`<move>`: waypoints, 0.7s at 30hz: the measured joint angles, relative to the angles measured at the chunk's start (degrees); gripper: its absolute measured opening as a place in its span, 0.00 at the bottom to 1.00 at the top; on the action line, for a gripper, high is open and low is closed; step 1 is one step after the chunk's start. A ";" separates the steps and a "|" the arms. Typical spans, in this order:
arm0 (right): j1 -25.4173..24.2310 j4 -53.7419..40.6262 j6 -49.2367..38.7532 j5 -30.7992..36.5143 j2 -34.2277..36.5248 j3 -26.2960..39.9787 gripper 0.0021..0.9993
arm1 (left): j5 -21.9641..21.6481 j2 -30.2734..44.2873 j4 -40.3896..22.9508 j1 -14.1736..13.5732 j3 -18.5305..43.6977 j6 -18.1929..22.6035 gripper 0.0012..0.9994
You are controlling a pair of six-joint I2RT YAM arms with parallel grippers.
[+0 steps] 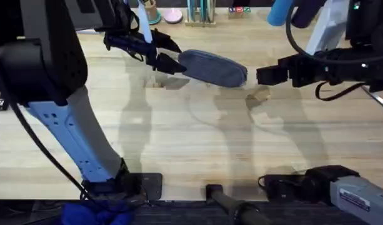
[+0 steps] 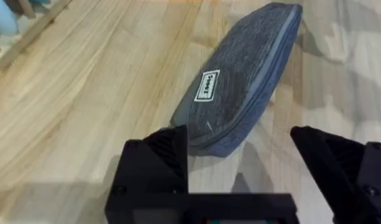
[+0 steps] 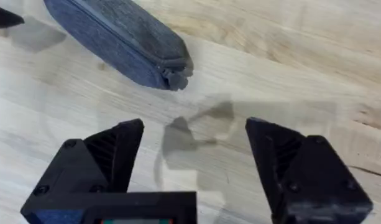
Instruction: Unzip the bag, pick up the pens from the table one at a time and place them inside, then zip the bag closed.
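The left gripper (image 2: 240, 163) hangs with fingers apart at one end of the bag (image 1: 213, 67), which lies zipped on the table (image 1: 197, 137). The right gripper (image 3: 193, 165), also spread wide, hovers near the bag's other end without touching it.

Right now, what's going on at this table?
Two arms are closing in on a grey-blue denim pencil pouch lying on the wooden table. The left gripper is open at one end of the pouch, its fingers straddling that end without gripping. The right gripper is open too, hovering a little off the other end, where the fabric tab sticks out. The zipper looks closed along its length, and nothing is being held.
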 joint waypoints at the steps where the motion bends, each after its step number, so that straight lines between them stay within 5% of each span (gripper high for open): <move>1: 0.00 -0.07 -0.03 0.00 0.00 0.00 1.00 | -0.05 -0.02 -0.09 0.04 0.00 -1.18 1.00; 7: 0.00 -0.07 -0.74 0.00 0.00 0.00 1.00 | -1.78 -0.02 -0.82 0.53 0.00 -6.79 1.00; 14: 0.00 -0.07 -1.14 0.00 0.00 0.00 1.00 | -4.32 -0.82 -4.58 0.63 0.00 -8.53 1.00; 21: 0.00 -1.97 -1.16 0.00 0.00 0.00 1.00 | -10.43 -11.54 -8.88 0.43 0.00 -11.93 1.00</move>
